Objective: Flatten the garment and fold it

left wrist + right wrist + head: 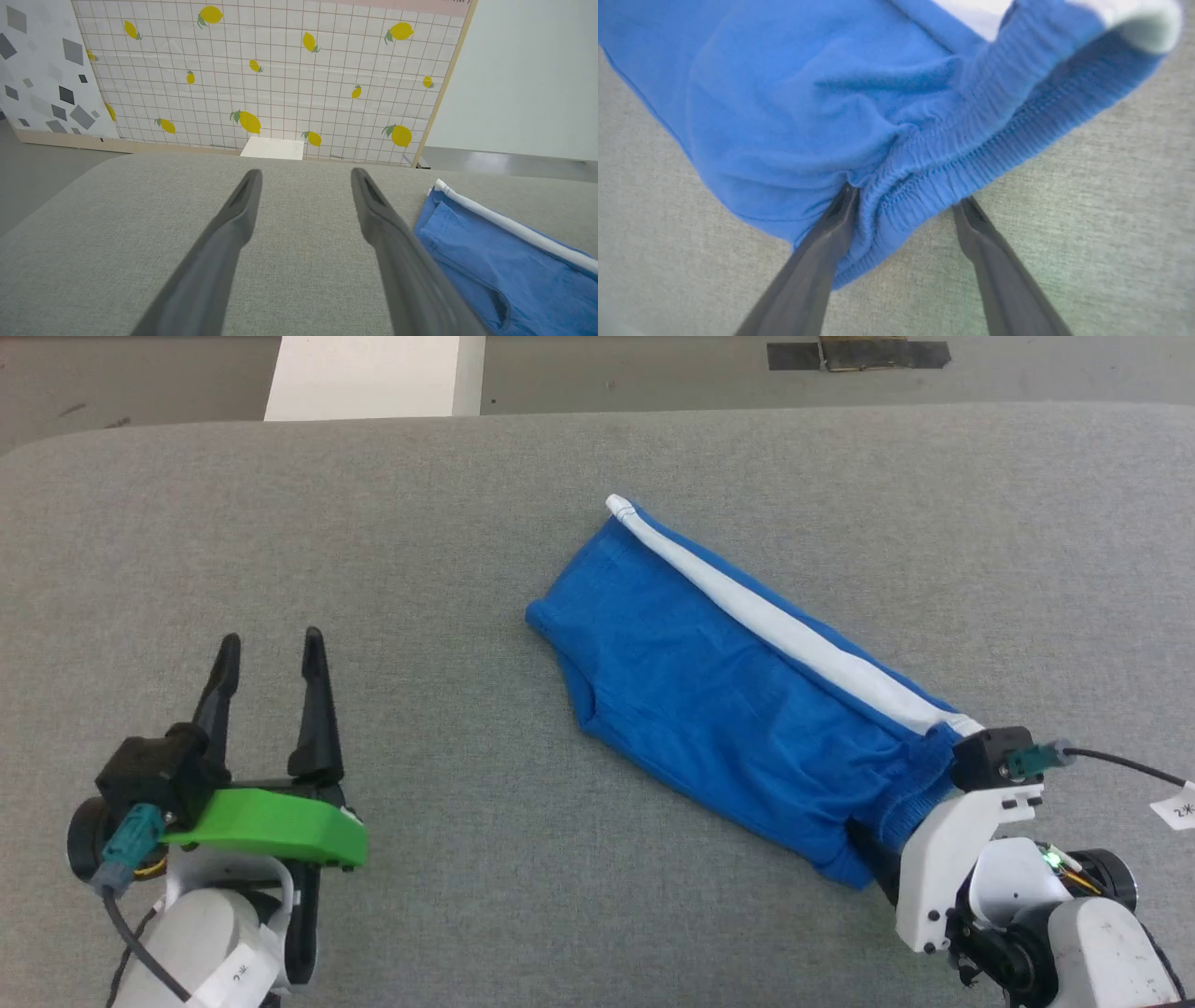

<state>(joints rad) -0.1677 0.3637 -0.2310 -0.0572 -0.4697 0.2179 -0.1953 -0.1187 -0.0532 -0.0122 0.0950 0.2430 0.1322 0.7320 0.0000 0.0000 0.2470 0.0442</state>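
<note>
Shorts (728, 709) lie slantwise on the grey pad (373, 523), seemingly doubled leg on leg, with the white stripe (784, 630) along the far edge. The right gripper (906, 200) stands spread astride the waistband (971, 154), not pinching, likely because that firm edge suits pulling flat. The left gripper (271, 639), spread and empty, sits well apart.

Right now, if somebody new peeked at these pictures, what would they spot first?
The bright blue soft-fabric shorts with a white side stripe, lying right of the middle on the grey cloth-covered table. At their near end the right gripper straddles the gathered waistband with open fingers. The left gripper, open, with a green plastic cover, is at lower left.
</note>
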